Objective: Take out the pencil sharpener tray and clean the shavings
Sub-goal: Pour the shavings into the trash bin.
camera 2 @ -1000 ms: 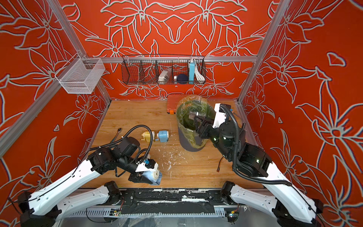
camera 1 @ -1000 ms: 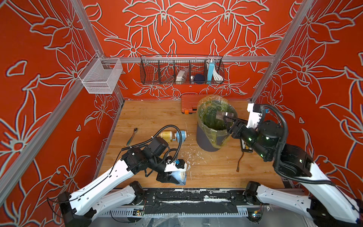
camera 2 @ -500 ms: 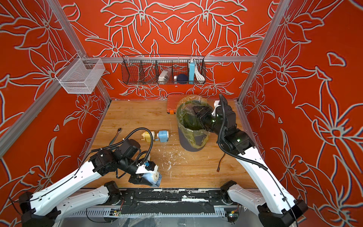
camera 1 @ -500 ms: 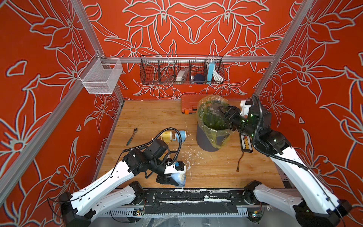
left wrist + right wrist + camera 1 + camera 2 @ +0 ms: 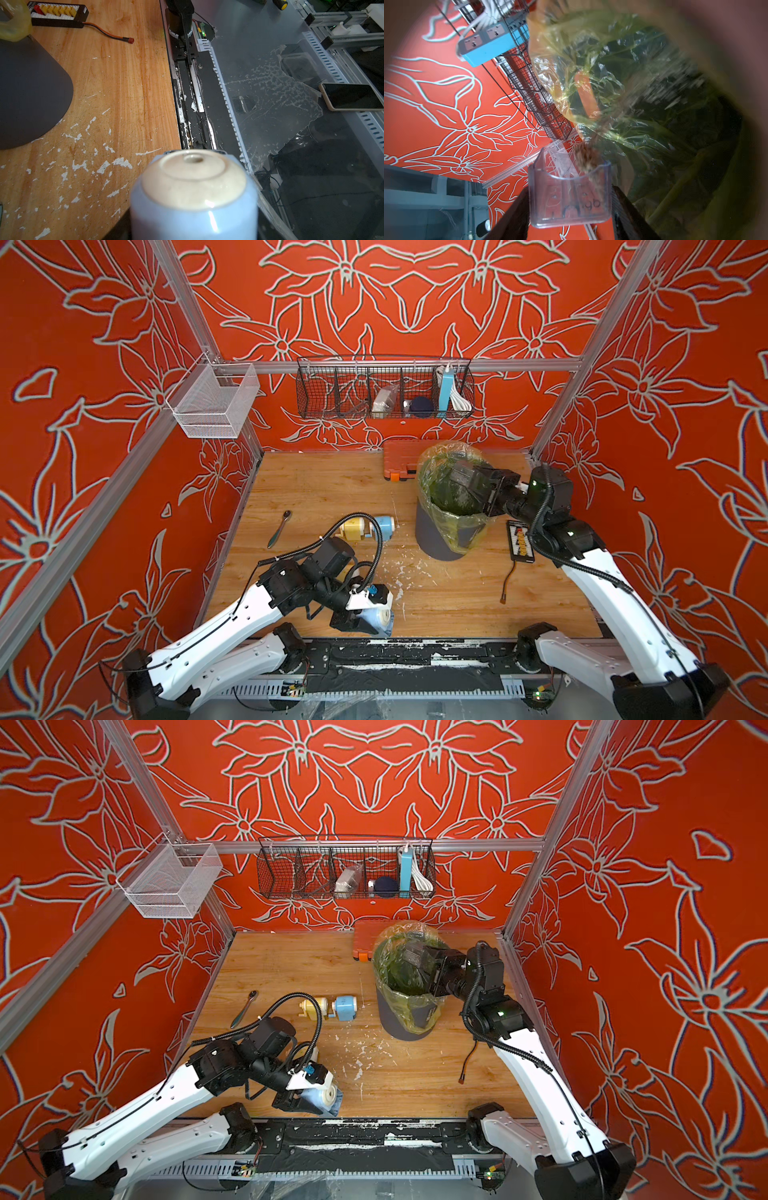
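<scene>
The left gripper (image 5: 370, 620) is closed around a pale blue sharpener (image 5: 193, 197), holding it at the front edge of the tabletop (image 5: 457, 605), left of the middle. The right gripper (image 5: 415, 961) reaches into the mouth of a grey bin (image 5: 436, 535) that stands toward the back right of the tabletop. Its fingers are clamped on a clear plastic tray (image 5: 569, 199), held over the bin's yellow-green bag (image 5: 643, 72). A blurred brown clump (image 5: 586, 158) sits at the tray's open end. Whitish shavings (image 5: 104, 166) lie scattered on the tabletop between the held sharpener and the bin
</scene>
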`<state>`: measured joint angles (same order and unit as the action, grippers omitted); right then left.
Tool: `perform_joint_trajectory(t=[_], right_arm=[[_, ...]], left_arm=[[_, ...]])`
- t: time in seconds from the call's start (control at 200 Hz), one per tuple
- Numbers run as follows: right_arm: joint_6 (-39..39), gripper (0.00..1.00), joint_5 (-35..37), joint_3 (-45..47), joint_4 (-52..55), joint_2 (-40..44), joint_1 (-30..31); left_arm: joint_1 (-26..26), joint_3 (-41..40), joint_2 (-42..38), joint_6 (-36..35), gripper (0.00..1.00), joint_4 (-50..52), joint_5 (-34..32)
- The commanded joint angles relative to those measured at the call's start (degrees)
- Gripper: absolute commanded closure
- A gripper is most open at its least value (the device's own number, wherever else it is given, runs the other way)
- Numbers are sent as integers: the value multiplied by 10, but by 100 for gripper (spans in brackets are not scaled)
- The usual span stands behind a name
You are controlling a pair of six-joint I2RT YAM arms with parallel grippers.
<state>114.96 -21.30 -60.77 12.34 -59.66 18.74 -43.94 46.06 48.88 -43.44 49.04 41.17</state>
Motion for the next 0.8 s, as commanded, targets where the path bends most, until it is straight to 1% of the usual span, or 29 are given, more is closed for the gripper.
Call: perform_joint_trajectory(t=[0.0, 0.045, 0.1, 0.135, 0.18, 0.205, 0.27, 0.305, 0.33, 0.355, 0.39, 0.425, 0.46, 0.49, 0.525, 0.555, 0.58, 0.615, 0.716, 0.771, 0.796], right_arm=[[84, 100, -68, 28, -88, -3, -2], [87, 100, -72, 32, -108, 0, -1], [67, 100, -60, 19, -77, 8, -3], [71, 100, -60, 22, -71, 9, -8], [90, 100, -75, 31, -105, 12, -9], [86, 100, -77, 24, -117, 16, -7], [32, 100, -60, -22, -48, 28, -9], [25, 100, -54, -26, -29, 29, -11], [41, 100, -66, -16, -38, 26, -14], [61, 100, -84, -2, -73, 23, -14], [69, 100, -96, 4, -115, 22, -13], [38, 100, -101, -15, -91, 24, -11], [-3, 100, -87, -33, -37, 29, -11], [-30, 100, -78, -25, -18, 32, -13], [-22, 100, -85, 9, -46, 37, -20], [-12, 100, -87, 33, -100, 42, -22], [-20, 100, -86, 52, -140, 46, -22], [-67, 100, -92, 52, -153, 51, -22], [-254, 100, -110, 12, -70, 55, -23], [-342, 100, -128, 4, -67, 59, -23], [-370, 100, -135, 4, -70, 64, -23]], left_arm=[[-3, 2, -1, 0, 100, -17, 24], [-3, 2, 1, 2, 100, -19, 26], [-3, 2, 3, 3, 100, -20, 27], [-3, 1, 4, 3, 100, -22, 28], [-4, 1, 6, 3, 100, -24, 28], [-4, 2, 6, 3, 100, -22, 28], [-4, 2, 6, 3, 100, -22, 27], [-4, -1, 6, 3, 100, -26, 27], [-4, -2, 6, 3, 100, -29, 28], [-4, -3, 8, 3, 100, -31, 28], [-4, 0, 10, 4, 100, -32, 29], [-4, 2, 12, 7, 100, -32, 29], [-4, 1, 12, 8, 100, -35, 30], [-5, 0, 11, 8, 100, -37, 30], [-4, 1, 11, 9, 100, -40, 31], [-5, 3, 12, 9, 100, -39, 31], [-4, 7, 13, 9, 100, -37, 32], [-5, 11, 13, 9, 100, -33, 33], [-4, 19, 8, 9, 100, -29, 38], [-5, 24, 8, 8, 100, -26, 43], [-4, 28, 9, 9, 100, -23, 45]])
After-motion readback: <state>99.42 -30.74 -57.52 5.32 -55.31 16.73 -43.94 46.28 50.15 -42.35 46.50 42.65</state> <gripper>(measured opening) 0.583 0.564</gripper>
